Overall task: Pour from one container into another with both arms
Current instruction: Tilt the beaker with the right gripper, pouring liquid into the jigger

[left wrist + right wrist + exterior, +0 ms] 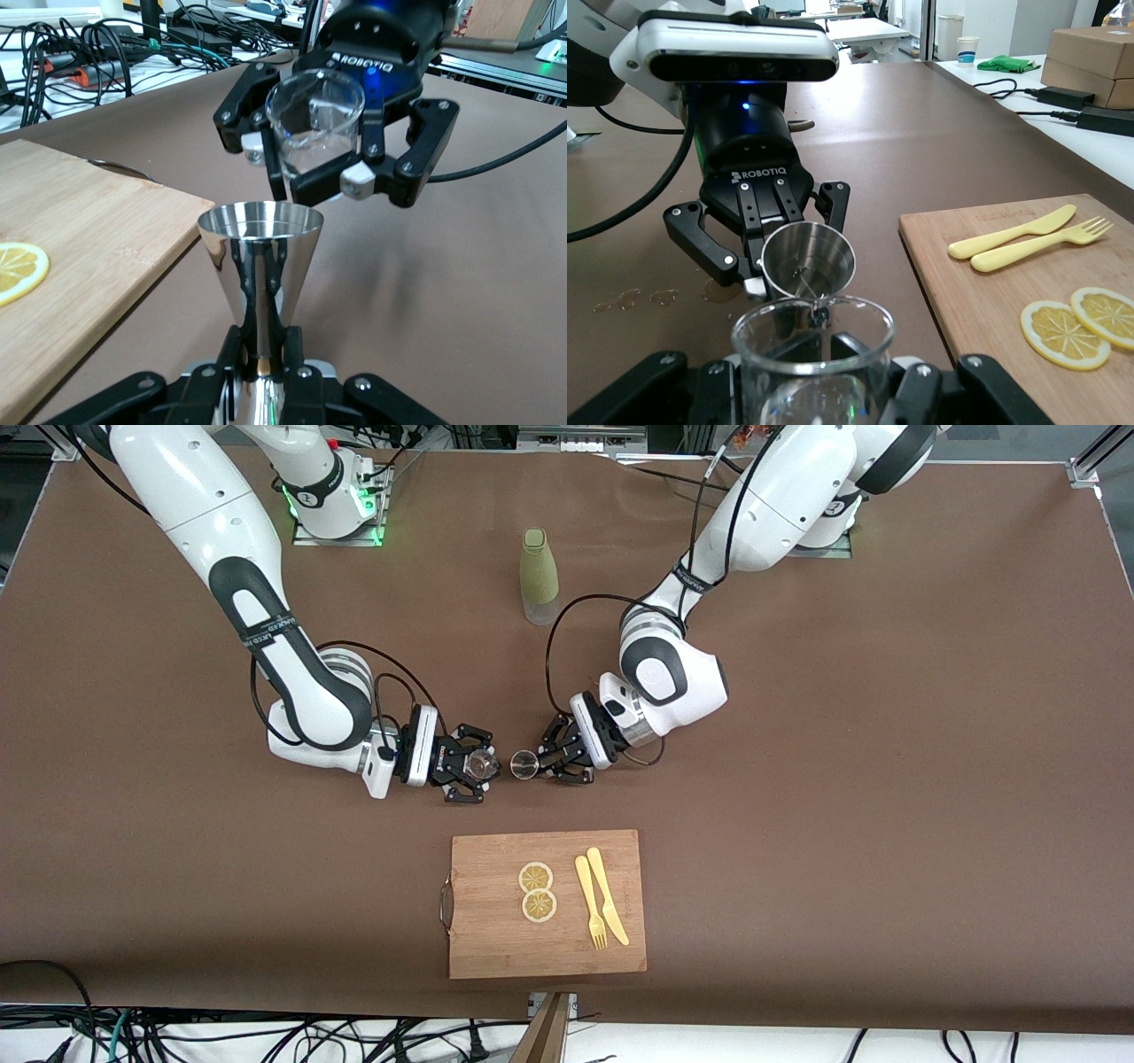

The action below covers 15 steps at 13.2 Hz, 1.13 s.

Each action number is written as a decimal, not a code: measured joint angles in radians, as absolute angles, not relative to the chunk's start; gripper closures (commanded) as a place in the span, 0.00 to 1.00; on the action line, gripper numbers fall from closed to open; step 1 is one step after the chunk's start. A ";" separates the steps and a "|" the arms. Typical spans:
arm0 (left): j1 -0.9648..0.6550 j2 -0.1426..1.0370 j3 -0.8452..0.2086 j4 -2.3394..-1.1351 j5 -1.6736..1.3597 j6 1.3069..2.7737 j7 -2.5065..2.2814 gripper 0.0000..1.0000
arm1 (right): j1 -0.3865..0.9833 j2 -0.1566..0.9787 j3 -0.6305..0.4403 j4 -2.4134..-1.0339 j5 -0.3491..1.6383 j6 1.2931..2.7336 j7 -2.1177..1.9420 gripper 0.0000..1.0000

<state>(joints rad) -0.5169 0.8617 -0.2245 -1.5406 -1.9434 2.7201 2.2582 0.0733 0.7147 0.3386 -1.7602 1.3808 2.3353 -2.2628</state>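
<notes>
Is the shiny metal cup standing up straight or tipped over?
Upright. The jigger is held by the left gripper, open mouth up, facing the glass.

Even, bright overhead light, soft shadows, glare on jigger (260, 266).

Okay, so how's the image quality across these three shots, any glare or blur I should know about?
Front view: even light, sharp, soft shadows, a green glow at the right arm's base. Left wrist view: the jigger mirrors its surroundings in streaks, the glass tumbler shows bright highlights, and the background cables are soft. Right wrist view: the tumbler's near rim is slightly blurred, and the left gripper is sharp.
</notes>
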 measured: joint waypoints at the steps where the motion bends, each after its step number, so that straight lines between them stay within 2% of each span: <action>1: -0.517 0.866 -0.225 -1.541 -1.943 2.720 2.255 1.00 | 0.073 0.708 0.340 -1.761 1.350 2.335 -2.231 0.95; 4: -0.525 0.877 -0.226 -1.541 -1.946 2.720 2.247 1.00 | 0.074 0.675 0.354 -1.761 1.219 2.337 -2.097 0.95; 15: -0.533 0.878 -0.227 -1.512 -1.953 2.720 2.242 1.00 | 0.074 0.665 0.355 -1.766 1.105 2.404 -1.966 0.95</action>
